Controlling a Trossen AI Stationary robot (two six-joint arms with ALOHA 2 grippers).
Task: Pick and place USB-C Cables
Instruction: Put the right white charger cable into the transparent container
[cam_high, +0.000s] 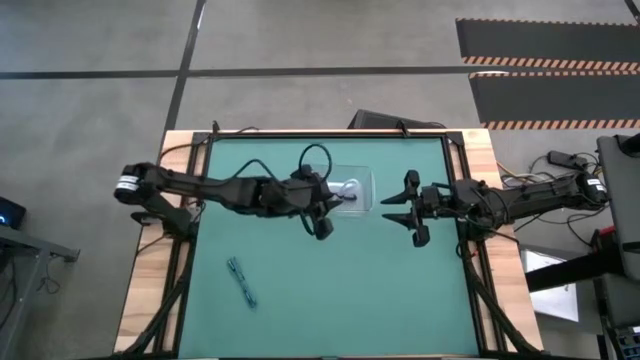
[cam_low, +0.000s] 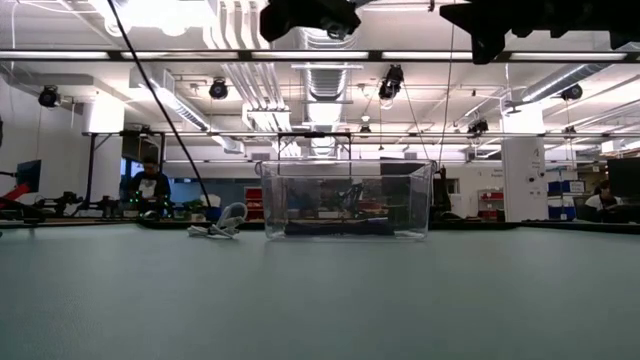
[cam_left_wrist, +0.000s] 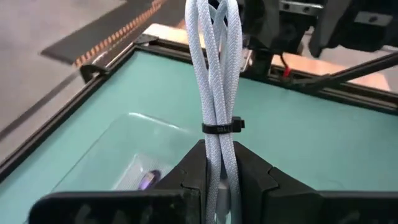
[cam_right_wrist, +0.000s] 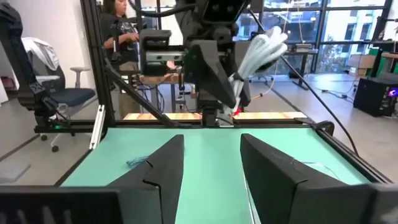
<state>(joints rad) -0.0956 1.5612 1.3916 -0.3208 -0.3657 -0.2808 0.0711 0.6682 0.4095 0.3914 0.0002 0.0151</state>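
Note:
A white cable bundle (cam_left_wrist: 216, 74), bound by a black tie (cam_left_wrist: 222, 127), is in my left gripper (cam_left_wrist: 221, 163), which is shut on it. That gripper (cam_high: 338, 196) hangs above the clear container (cam_high: 352, 190) near the table's middle. From the right wrist view the bundle (cam_right_wrist: 262, 50) juts out of the left gripper slantwise upward. Something dark (cam_left_wrist: 149, 180) lies in the container's bottom. A teal-grey cable bundle (cam_high: 241, 281) lies flat on the mat toward the near left. My right gripper (cam_high: 402, 208) is open, raised, just right of the container, touching nothing. My left gripper pinches the white cable bundle between its two fingers (cam_left_wrist: 193, 168), at a stretch just below the black tie (cam_left_wrist: 219, 146). Several strands lie side by side in the pinch, running along the fingers and out past their tips. The bundle is lifted clear, above the container.
The clear container (cam_low: 347, 200) stands on the green mat (cam_high: 330, 300). Black frame rails (cam_high: 195, 200) and wooden borders (cam_high: 150, 290) line the table's sides. Open mat lies toward the near edge, except for the teal-grey cable (cam_low: 225, 222). People sit in the room beyond.

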